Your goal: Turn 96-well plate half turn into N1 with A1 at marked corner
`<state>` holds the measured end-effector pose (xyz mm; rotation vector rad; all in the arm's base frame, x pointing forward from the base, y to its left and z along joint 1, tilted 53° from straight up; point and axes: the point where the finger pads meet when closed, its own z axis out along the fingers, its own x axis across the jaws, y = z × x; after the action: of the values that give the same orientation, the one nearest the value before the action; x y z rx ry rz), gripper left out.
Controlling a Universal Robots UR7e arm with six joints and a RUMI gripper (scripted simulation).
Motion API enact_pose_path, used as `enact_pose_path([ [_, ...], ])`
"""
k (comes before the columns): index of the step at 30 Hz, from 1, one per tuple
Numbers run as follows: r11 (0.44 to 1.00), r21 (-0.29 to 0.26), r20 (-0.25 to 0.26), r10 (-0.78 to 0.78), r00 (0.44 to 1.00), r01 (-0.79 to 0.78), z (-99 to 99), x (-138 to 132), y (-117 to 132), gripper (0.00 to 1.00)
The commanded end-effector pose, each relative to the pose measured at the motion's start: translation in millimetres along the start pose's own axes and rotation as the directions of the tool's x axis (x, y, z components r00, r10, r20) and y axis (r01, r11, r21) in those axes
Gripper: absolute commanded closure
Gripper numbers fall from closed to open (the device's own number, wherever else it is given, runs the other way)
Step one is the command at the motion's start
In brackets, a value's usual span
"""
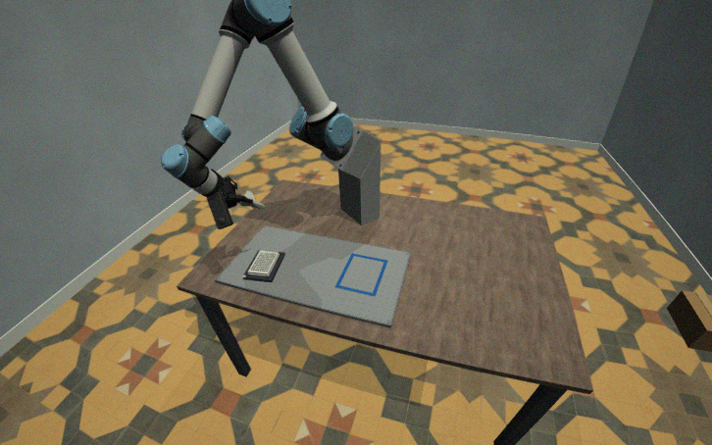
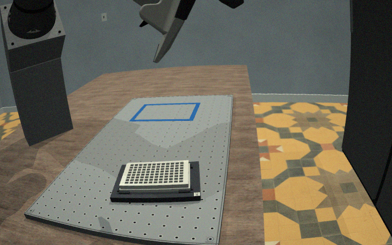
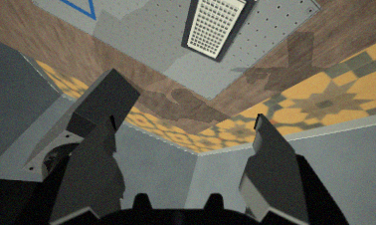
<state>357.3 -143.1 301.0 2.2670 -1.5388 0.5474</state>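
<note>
- The room has plain grey-blue walls and a floor [image 1: 347, 386] [image 2: 301, 145] [image 3: 322, 105] of yellow, green and rust patterned tiles; a brown wood-grain table [image 1: 475, 275] [image 2: 173, 79] [image 3: 39, 45] stands on it.
- A grey perforated board [image 1: 303, 281] [image 2: 161, 134] [image 3: 148, 45] lies on the table, with wood visible beyond its edges. The nest lies near one end of the board, inset from the board's edges.
- The 96-well plate [image 1: 265, 263] [image 2: 155, 173] [image 3: 215, 25] is off-white, rectangular, with a grid of dark square wells. It is located on the nest, its wells facing up. Which corner is cut off cannot be told.
- The plate nest [image 1: 275, 271] [image 2: 153, 199] [image 3: 189, 25] is a dark, low base extending past the plate, with a small white label [image 2: 196, 194] at one corner. The label's lettering is too small to read.
- The gripper [image 1: 252, 201] [image 3: 184, 115] is released, its fingers spread wide with nothing between them. It is raised above the table, well apart from the plate.
- A blue rectangular outline [image 1: 375, 286] [image 2: 161, 120] [image 3: 88, 15] marks the board's other end.
- A grey pedestal [image 1: 369, 190] [image 2: 42, 100] [image 3: 108, 97] carries the arm and rises beside the board.
</note>
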Motion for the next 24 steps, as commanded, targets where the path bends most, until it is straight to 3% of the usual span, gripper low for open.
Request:
enact_pose_path([
  [1,1.000,0.001,-0.001,0.000,1.000,0.000,-0.5,0,0,0.00],
  [17,1.000,0.001,-0.001,0.000,1.000,0.000,-0.5,0,0,0.00],
  [19,0.999,0.036,-0.003,0.033,0.999,-0.033,8.4,1,-5,0.00],
  [23,0.999,0.033,0.000,0.032,0.999,-0.032,17.7,3,-11,0.00],
  [24,0.997,0.058,-0.001,0.054,0.999,-0.054,21.8,4,-13,0.00],
])
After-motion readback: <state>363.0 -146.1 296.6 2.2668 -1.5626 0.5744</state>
